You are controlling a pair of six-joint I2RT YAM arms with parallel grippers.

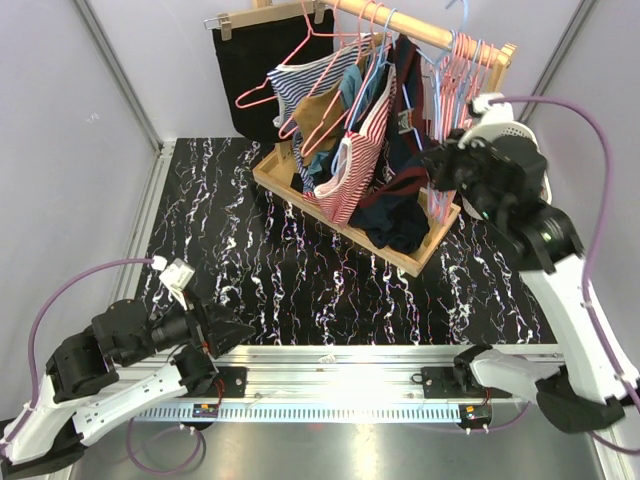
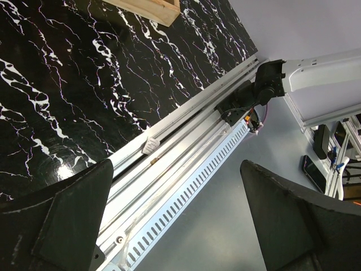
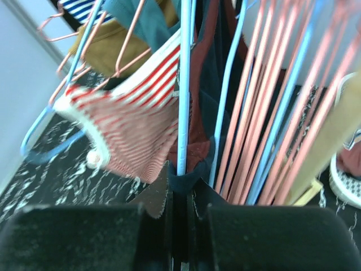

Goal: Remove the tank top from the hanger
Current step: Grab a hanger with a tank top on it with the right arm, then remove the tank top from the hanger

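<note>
- The right arm (image 1: 560, 260) stands tall from the near edge and bends over to the clothes rack (image 1: 430, 35) at the far side of the black tabletop (image 1: 230, 230).
- The right jaws poke in among the hanging clothes. They are shut tight on the thin wire of a blue hanger (image 3: 181, 84), with a bit of dark cloth (image 3: 206, 73) right beside them.
- The tank top (image 1: 358, 160) has red and white stripes. It hangs on the rack, just beside that wire. I cannot tell if the blue wire is its own hanger.
- The left arm (image 1: 100, 360) lies low and folded at the near left corner, well apart from the rack.
- The left jaws are wide open and hold nothing. They point over the metal rail (image 2: 186, 152) at the tabletop's near edge.
</note>
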